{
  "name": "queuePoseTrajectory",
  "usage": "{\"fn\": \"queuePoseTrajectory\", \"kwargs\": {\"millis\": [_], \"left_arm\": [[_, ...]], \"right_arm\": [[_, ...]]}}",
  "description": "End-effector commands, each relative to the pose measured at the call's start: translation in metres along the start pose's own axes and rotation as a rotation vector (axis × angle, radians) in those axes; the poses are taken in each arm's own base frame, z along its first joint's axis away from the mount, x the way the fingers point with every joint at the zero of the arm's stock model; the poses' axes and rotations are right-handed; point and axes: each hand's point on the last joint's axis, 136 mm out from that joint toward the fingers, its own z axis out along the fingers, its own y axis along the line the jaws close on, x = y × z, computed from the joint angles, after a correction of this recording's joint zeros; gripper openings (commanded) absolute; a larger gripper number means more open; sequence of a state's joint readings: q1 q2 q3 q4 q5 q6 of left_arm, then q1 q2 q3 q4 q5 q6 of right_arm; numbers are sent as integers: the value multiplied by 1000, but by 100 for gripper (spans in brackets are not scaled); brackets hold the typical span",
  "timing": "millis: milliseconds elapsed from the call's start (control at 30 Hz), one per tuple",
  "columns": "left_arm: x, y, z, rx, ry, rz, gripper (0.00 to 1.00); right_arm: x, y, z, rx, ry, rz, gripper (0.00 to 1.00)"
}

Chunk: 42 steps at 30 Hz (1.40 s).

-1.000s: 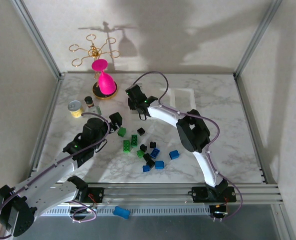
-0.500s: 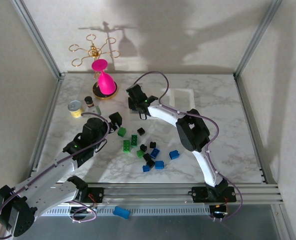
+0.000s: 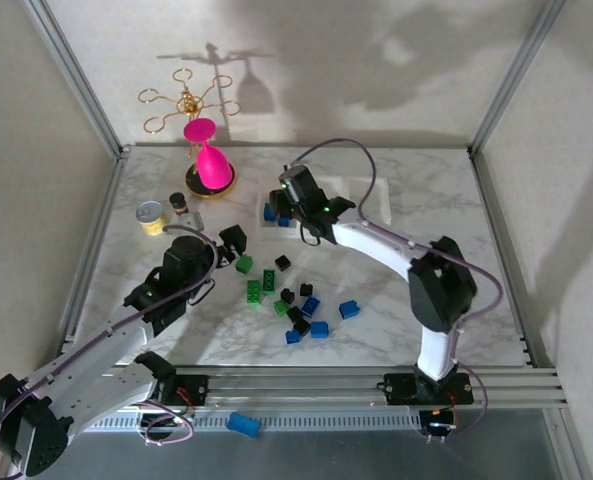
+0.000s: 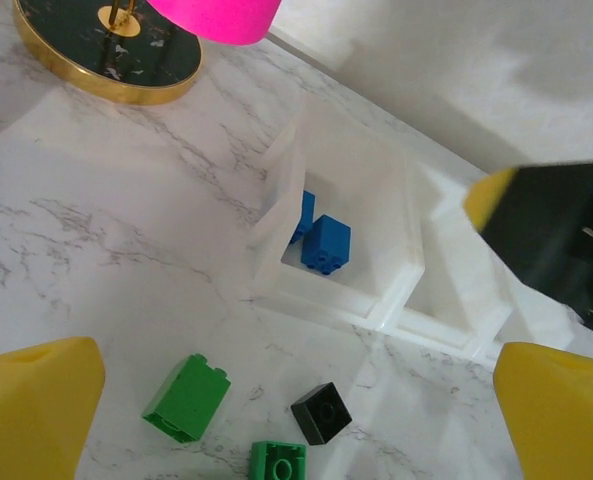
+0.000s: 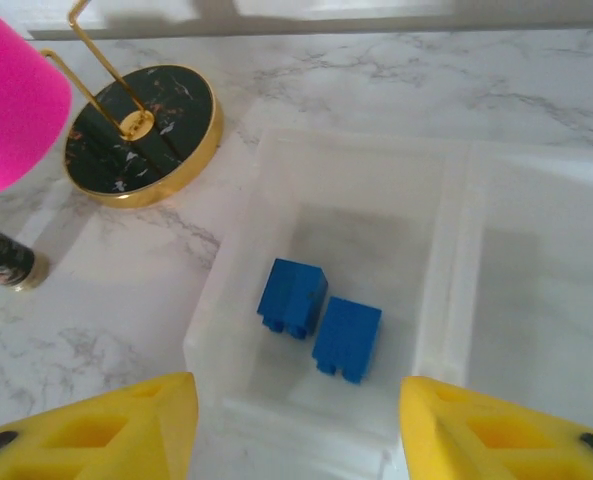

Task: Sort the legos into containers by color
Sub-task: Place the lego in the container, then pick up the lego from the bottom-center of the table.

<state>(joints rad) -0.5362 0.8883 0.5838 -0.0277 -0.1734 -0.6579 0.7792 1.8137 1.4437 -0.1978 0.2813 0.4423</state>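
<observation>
While right fingers (image 5: 106,425) gape, two blue legos (image 5: 294,297) lie below them, apparently untouched.

Top view: left arm extends toward 2 o'clock, left hand (image 3: 232,240) fingers spread wide, empty. right arm arcs toward 11 o'clock, right hand (image 5: 296,392) angled down, fingers parted, empty
</observation>
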Motion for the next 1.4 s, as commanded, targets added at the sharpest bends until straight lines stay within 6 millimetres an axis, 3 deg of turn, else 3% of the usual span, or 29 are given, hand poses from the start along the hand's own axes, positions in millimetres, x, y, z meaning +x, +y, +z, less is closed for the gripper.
{"fn": "queuePoseTrajectory", "kwargs": {"millis": [0, 367, 533, 767, 1067, 1367], "left_arm": [[6, -8, -3, 45, 18, -19, 100], [44, -43, -11, 139, 87, 4, 100], [60, -52, -13, 157, 118, 20, 100], [77, -49, -11, 136, 152, 45, 100], [81, -52, -8, 131, 155, 51, 100], [78, -52, -8, 117, 143, 63, 100]], "right_arm": [[20, -16, -21, 9, 39, 17, 58], [112, -65, -90, 117, 229, 41, 67], [151, -92, -123, 220, 289, 155, 69], [208, -98, -149, 249, 369, 279, 73], [253, -103, -149, 258, 428, 373, 79], [261, -91, -127, 229, 439, 390, 82]]}}
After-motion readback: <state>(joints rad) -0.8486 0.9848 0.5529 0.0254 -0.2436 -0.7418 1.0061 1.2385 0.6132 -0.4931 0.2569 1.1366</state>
